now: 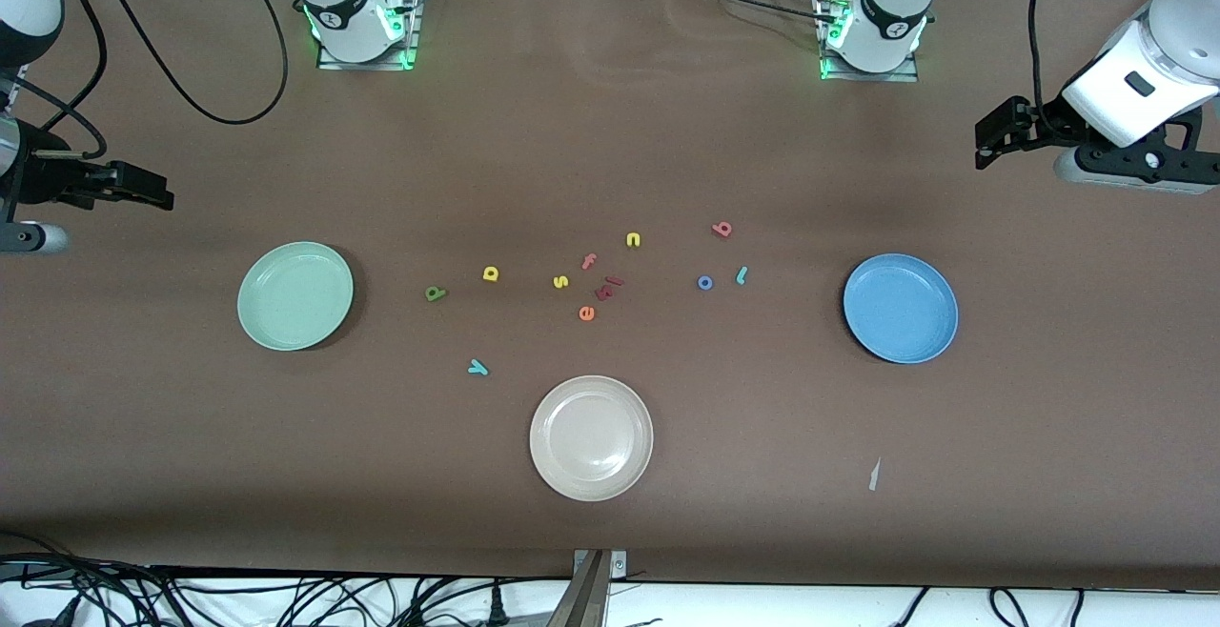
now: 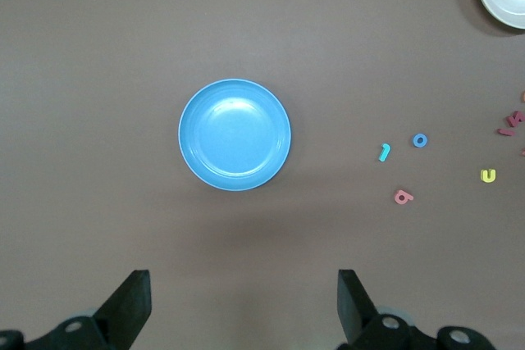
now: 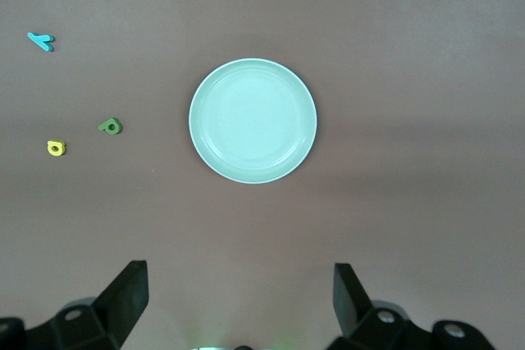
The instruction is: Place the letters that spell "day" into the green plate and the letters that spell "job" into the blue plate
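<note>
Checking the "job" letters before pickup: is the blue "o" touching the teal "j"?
Apart. The front view shows bare table between the blue "o" and teal "j".

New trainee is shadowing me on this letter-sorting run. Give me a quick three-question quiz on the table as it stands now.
1. True or false: the green plate already holds a letter.
2. Which letter lies nearest the blue plate: A) teal "j" B) yellow "d" C) teal "y"?
3. Fill in: the left gripper and right gripper both stand ____.

Key: 1 false; 2 A; 3 open.
</note>
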